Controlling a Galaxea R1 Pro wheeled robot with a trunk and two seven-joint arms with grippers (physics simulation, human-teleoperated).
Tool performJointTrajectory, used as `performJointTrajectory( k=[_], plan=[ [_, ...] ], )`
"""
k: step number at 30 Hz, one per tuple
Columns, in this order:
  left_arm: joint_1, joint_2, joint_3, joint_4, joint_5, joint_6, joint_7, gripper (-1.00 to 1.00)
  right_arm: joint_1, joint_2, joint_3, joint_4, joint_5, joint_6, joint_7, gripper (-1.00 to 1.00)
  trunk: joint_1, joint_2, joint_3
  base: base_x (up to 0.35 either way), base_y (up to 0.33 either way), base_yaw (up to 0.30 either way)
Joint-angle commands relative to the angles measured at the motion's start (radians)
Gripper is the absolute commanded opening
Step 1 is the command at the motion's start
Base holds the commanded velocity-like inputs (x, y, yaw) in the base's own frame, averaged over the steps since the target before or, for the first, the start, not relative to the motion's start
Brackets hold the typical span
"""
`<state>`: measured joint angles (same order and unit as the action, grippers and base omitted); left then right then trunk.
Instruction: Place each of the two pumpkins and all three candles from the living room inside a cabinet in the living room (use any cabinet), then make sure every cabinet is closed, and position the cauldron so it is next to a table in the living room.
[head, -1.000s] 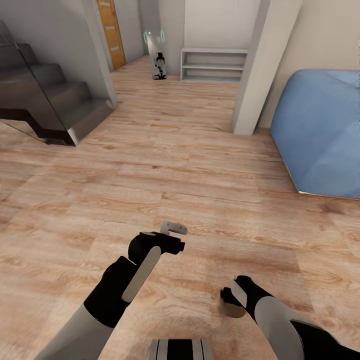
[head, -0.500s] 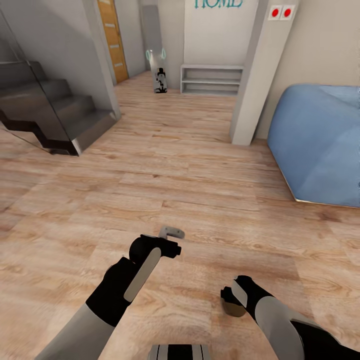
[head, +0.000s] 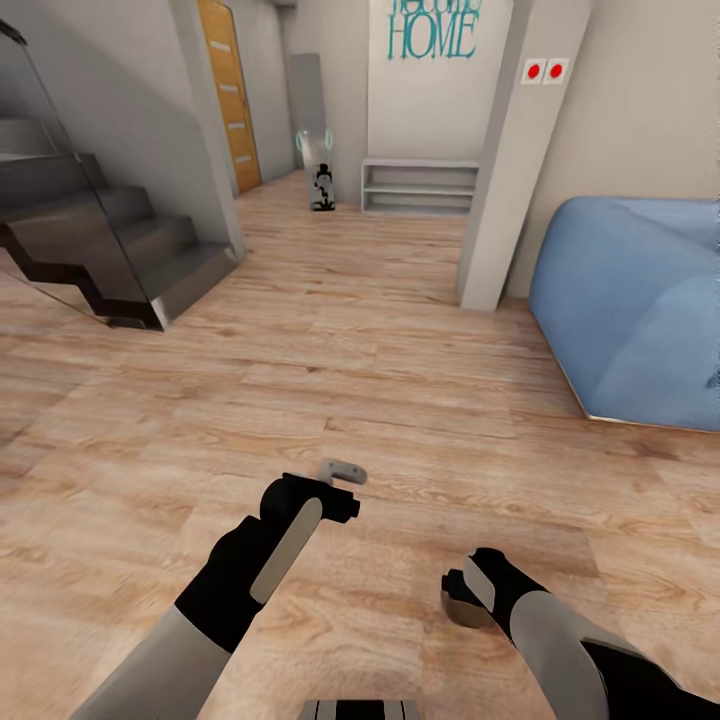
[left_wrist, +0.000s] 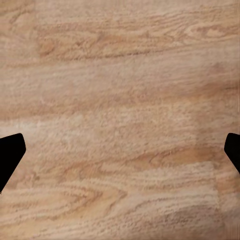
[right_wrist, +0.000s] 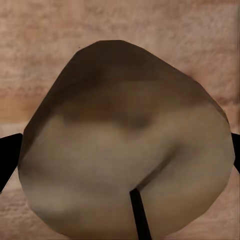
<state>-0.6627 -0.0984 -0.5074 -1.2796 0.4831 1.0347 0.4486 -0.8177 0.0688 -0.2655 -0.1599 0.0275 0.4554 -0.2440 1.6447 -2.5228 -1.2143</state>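
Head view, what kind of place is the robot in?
Probably a home's open living area near an entry hall: light wooden plank floor, grey staircase, blue beanbag-like seat, teal HOME wall lettering.

Home interior: wood floor (head: 350, 330), staircase (head: 110, 250), blue sofa (head: 640, 310), "HOME" wall lettering (head: 432, 35)

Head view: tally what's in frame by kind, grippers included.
Grippers: 2, left gripper, right gripper
Candles: 1, candle in the right gripper
Staircases: 1, staircase
Doors: 1, wooden door
Shelf units: 1, low white shelf
Blue beanbags: 1, beanbag
Wall signs: 1, HOME sign
Red wall buttons: 2, red buttons
Total: 10
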Motion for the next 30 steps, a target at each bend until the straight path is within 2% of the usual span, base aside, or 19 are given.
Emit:
performJointTrajectory(
  k=[1, 12, 30],
  plan=[
    [-0.001, 0.0, -0.001, 0.0, 0.011, 0.002, 0.01, 1.0, 0.0, 0.001, -0.008, -0.002, 0.002, 0.005, -0.003, -1.0, -0.001, 0.0, 0.003, 0.0, 0.0, 0.0],
    [-0.001, 0.0, 0.0, 0.001, 0.011, 0.002, 0.005, 1.0, 0.0, -0.001, -0.012, -0.003, 0.0, 0.005, -0.003, -1.0, -0.006, 0.003, 0.046, 0.0, 0.0, 0.024],
    [0.0, 0.0, 0.0, 0.003, 0.01, 0.001, 0.01, 1.0, 0.0, 0.003, -0.006, -0.001, 0.0, 0.005, -0.003, -1.0, -0.014, 0.007, 0.115, 0.0, 0.0, 0.27]
  ],
)
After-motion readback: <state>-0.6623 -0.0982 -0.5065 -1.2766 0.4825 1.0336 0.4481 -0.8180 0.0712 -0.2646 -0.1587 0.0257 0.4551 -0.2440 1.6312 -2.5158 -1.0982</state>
